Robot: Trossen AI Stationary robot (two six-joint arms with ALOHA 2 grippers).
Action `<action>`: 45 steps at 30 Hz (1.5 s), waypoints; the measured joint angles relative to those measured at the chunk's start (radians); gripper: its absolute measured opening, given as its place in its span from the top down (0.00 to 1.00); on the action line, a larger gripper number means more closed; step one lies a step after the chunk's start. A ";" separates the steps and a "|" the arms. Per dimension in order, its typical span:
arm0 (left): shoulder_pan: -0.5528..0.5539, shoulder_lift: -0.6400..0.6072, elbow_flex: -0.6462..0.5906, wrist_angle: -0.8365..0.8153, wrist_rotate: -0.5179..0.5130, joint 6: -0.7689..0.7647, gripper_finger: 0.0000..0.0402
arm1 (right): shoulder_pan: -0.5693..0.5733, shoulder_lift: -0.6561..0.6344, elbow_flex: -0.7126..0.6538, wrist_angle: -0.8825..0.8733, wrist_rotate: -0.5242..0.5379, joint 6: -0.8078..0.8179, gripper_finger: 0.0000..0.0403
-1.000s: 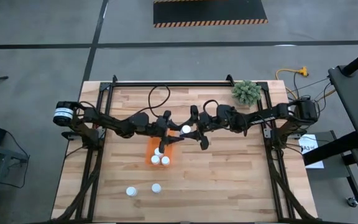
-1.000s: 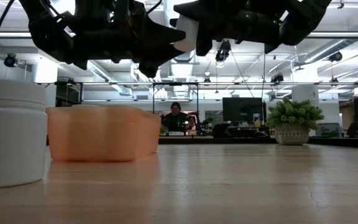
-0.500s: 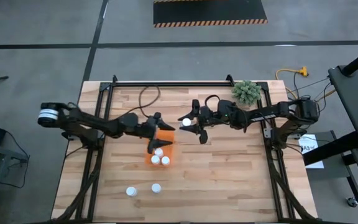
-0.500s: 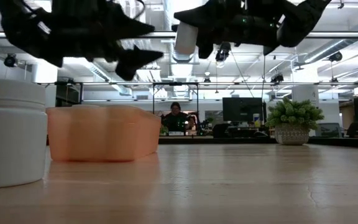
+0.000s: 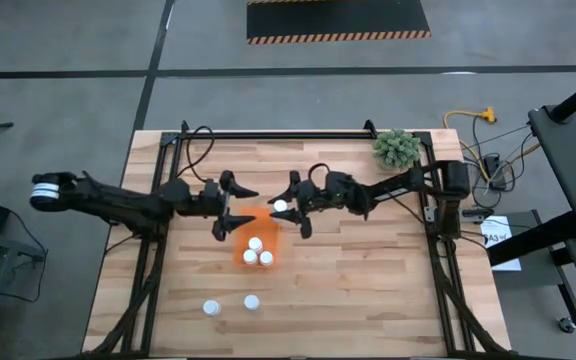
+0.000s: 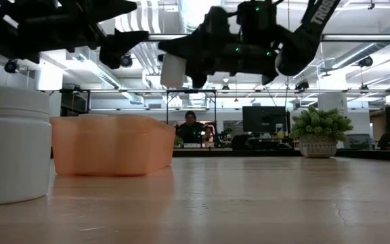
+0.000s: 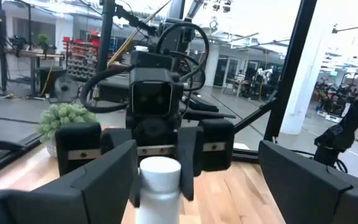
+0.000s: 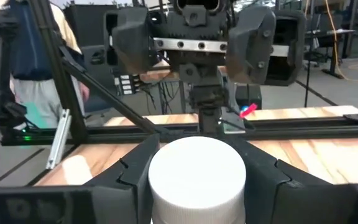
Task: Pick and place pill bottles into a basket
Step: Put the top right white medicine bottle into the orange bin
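**R arm holding a bottle over the basket, L arm empty**

I've got the right gripper [image 5: 290,212] up off the table at the far right corner of the basket [image 5: 269,217], fingers clamped on a pill bottle [image 5: 281,206]. In the low view that bottle [image 6: 173,70] hangs well above the wood, and my R wrist cam has its white cap [image 8: 197,171] snug between the two dark fingers.

Left gripper [image 5: 231,203] is just left of the basket, also in the air, fingers spread apart w/ nothing between them. L wrist cam looks straight across at the other arm and the bottle [image 7: 160,186] it carries.

Basket sits mid-table. I count three bottles [image 5: 256,252] inside, bunched at the near end. Two more bottles [image 5: 228,305] stand on the bare table [image 5: 368,290] nearer the front edge, well apart from the basket; one of them looms at the left of the low view [image 6: 13,144], beside the orange wall [image 6: 112,146].

Green plant [image 5: 395,147] at the far right corner. A person [image 6: 191,129] sits in the room beyond.
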 joint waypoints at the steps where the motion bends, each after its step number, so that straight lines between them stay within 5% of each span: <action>1: 0.000 -0.006 -0.007 0.003 0.000 -0.011 0.21 | 0.005 0.021 0.015 0.007 0.001 -0.003 0.62; 22: -0.002 -0.012 -0.027 0.007 -0.003 -0.022 0.21 | 0.026 0.281 0.126 0.059 0.003 -0.036 0.62; 45: -0.001 0.010 -0.026 0.009 -0.004 -0.044 0.21 | 0.021 0.287 0.092 0.054 0.056 -0.060 0.62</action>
